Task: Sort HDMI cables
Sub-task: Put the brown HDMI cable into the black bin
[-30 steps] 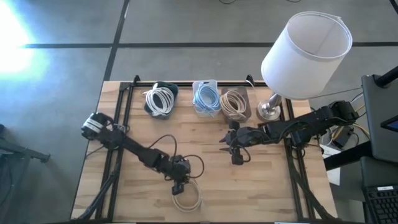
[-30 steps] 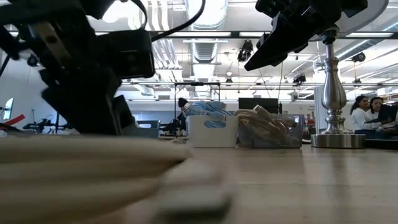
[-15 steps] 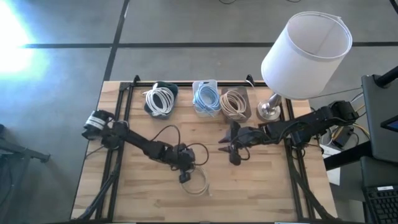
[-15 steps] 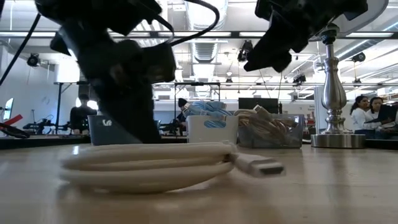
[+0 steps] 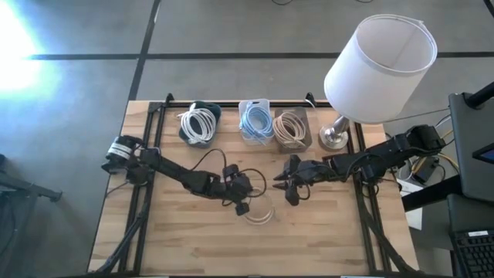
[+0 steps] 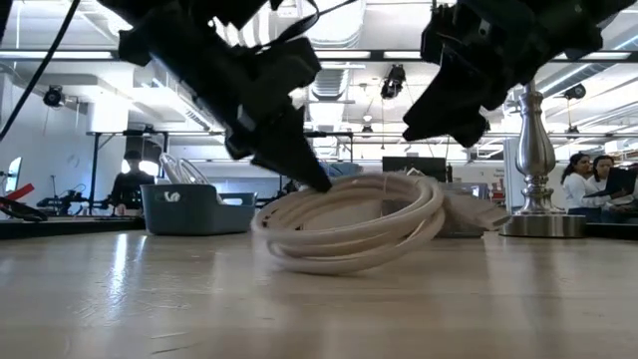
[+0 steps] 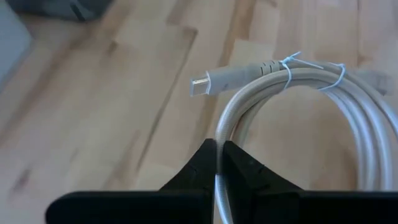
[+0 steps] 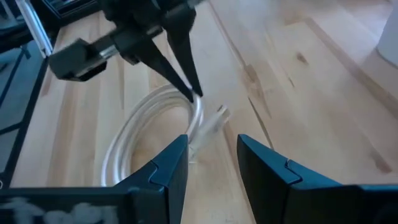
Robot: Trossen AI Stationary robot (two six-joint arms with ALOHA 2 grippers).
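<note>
Gripping a beige coil (image 5: pixel 260 215) mid-table: left gripper (image 5: pixel 241 207) is clamped on one side of the loop, fingers (image 7: pixel 205 163) pinched together with the cable strands between them. Low view shows the coil (image 6: pixel 351 229) tilted, held side raised, far side down near the wood. Its plug (image 7: pixel 231 77) sticks out past the loop, with thin ties around the strands next to it. Left arm reaches in from the table's left edge toward centre.

Far edge of the table (image 5: pixel 177 239), left to right:
- dark bin (image 5: pixel 210 113) with a white coil (image 5: pixel 197 125)
- clear bin (image 5: pixel 254 105) with a light blue coil (image 5: pixel 255 121)
- third bin (image 5: pixel 302 116) with a tan coil (image 5: pixel 290 129)
- lamp base (image 5: pixel 334 137) just right of the third bin, white shade (image 5: pixel 381 67) above it

Right gripper (image 5: pixel 287 190) sits just right of the held coil, near-side of the tan bin, arm coming in from the right edge. Its fingers (image 8: pixel 166 167) stand apart with nothing between them; its wrist view looks straight at the coil (image 8: pixel 143 134) and the left gripper (image 8: pixel 194 93) pinching it. In the low view it hangs above the table, not touching the coil.

Low view background: people at the far right beyond the lamp stem (image 6: pixel 535 150), too small to say more.
</note>
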